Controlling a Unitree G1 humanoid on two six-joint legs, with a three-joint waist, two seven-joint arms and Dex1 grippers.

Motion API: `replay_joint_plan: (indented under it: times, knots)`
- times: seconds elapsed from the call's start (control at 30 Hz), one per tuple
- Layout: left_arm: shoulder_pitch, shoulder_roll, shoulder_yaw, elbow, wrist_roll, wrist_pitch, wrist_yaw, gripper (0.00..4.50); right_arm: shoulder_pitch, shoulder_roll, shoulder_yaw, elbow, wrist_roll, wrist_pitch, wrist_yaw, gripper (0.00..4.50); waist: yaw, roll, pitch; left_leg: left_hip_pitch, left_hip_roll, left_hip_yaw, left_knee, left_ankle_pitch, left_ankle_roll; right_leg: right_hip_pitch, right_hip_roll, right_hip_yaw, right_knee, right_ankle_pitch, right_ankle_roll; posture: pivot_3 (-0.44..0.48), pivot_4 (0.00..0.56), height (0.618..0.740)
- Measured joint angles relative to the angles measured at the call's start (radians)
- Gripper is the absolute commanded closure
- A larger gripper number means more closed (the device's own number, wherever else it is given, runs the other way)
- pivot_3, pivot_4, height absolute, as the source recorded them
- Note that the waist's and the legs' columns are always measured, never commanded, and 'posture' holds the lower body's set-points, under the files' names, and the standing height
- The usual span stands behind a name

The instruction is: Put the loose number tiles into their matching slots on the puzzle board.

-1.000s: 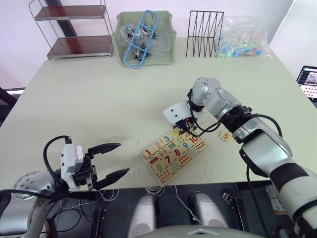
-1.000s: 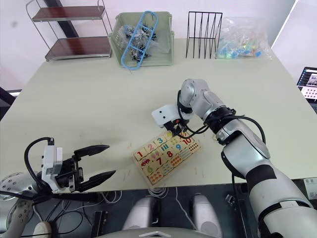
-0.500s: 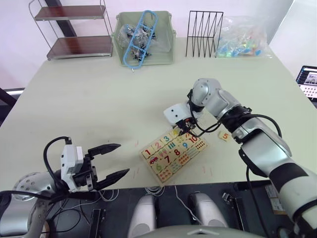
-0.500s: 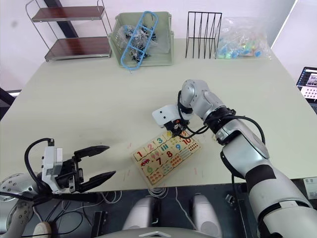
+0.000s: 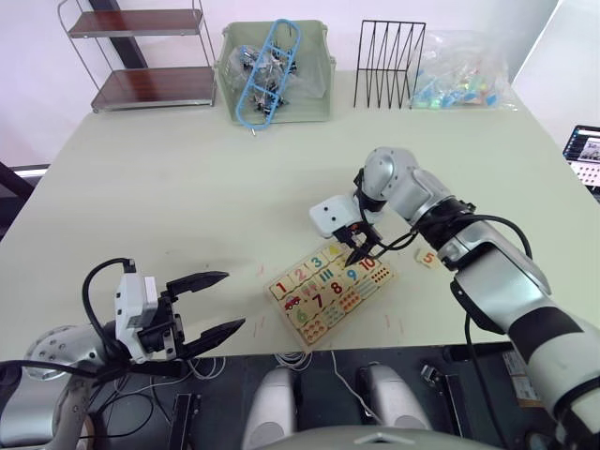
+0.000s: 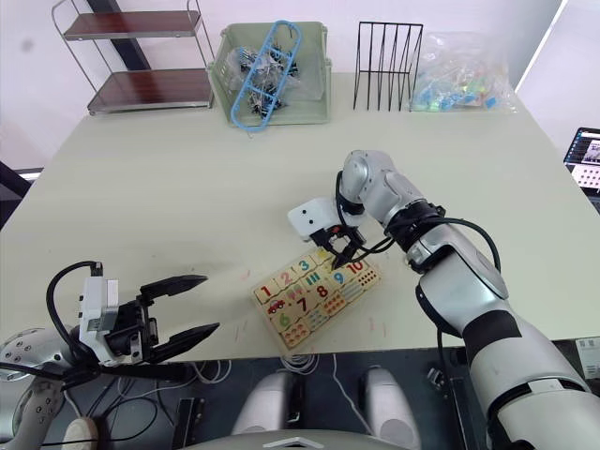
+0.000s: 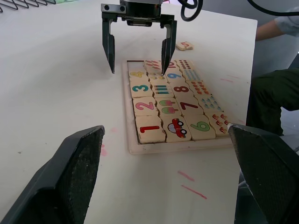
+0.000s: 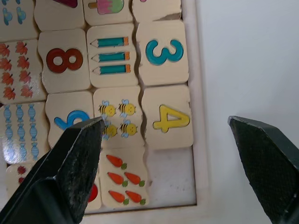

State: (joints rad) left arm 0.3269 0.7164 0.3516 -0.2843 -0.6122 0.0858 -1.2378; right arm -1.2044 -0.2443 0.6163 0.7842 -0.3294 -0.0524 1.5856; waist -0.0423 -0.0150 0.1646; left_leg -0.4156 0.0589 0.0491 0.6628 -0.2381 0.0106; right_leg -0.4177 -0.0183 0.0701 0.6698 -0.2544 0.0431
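Observation:
The puzzle board (image 5: pixel 298 321) lies near the table's front edge, in front of me. Tiles 1 (image 7: pixel 149 129), 2 (image 7: pixel 144 106), 3 (image 7: pixel 140 87) and 4 (image 8: pixel 167 119) sit in the row of slots along one long edge. Beside the 4, one slot (image 8: pixel 170 179) is bare wood. My right gripper (image 5: pixel 362 250) hangs open over that end of the board, straddling the 4 and holding nothing. The loose 5 tile (image 5: pixel 427 256) lies on the table just right of the board. My left gripper (image 5: pixel 214 302) is open and empty, at the front left, well clear of the board.
Along the far edge stand a two-tier shelf (image 5: pixel 141 56), a green bin (image 5: pixel 277 75) with a blue frame in it, a black wire rack (image 5: pixel 389 61) and a clear bag of colourful pieces (image 5: pixel 459 75). A person (image 7: pixel 275 93) is beyond the table.
My right gripper's fingers have spread apart over the far end of the board, letting go of the 4 tile in its slot. The left arm has not moved.

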Motion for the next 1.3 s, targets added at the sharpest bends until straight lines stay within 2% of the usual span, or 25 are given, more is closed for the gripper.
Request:
replay_joint_plan:
  times: [0.07,0.17,0.4,0.77,1.03,1.3]
  knots:
    - [0.000,0.000,0.000,0.000,0.000,0.000,0.000,0.00,0.000,-0.011,-0.007,0.000,0.009,0.012,0.003,0.11,0.000,0.000,0.001,0.000,0.000,0.000,0.000,0.000,0.000,0.000,0.000,0.000,0.000,0.000,0.000,0.000,0.150,0.740]
    - [-0.006,0.000,0.000,0.000,0.000,0.000,-0.001,0.00,0.001,-0.019,-0.039,-0.001,0.039,0.038,0.003,0.89,-0.001,0.000,0.001,0.000,0.000,0.000,0.000,0.000,0.000,0.000,0.000,0.000,0.000,0.000,0.000,0.000,0.150,0.740]
    - [-0.009,0.000,-0.001,0.000,0.000,0.000,-0.001,0.00,0.030,-0.030,-0.128,-0.039,0.130,0.096,-0.013,4.37,-0.001,0.000,0.001,0.000,0.000,0.000,-0.001,0.000,0.000,0.000,0.000,0.000,0.000,0.000,0.000,0.000,0.150,0.740]
    - [-0.021,-0.001,-0.002,0.014,0.001,-0.001,0.002,0.00,0.274,-0.067,-0.284,-0.247,0.270,0.225,-0.181,4.46,-0.001,0.000,0.001,0.000,0.000,0.000,-0.002,0.000,0.000,0.000,0.000,0.000,0.000,0.000,0.000,0.000,0.150,0.740]
    - [-0.034,-0.001,-0.002,0.023,0.002,-0.001,0.000,0.00,0.395,-0.045,-0.315,-0.387,0.360,0.315,-0.272,4.46,0.000,-0.001,0.001,0.000,0.000,-0.001,-0.002,0.000,0.000,0.000,0.000,0.000,0.000,0.000,0.000,0.000,0.150,0.740]
    - [-0.037,0.001,-0.002,0.025,0.002,0.001,-0.004,0.00,0.440,-0.040,-0.308,-0.408,0.391,0.335,-0.303,4.46,-0.001,-0.001,0.001,0.000,0.000,-0.001,-0.002,0.000,0.000,0.000,0.001,0.000,0.000,0.000,0.000,0.000,0.150,0.740]
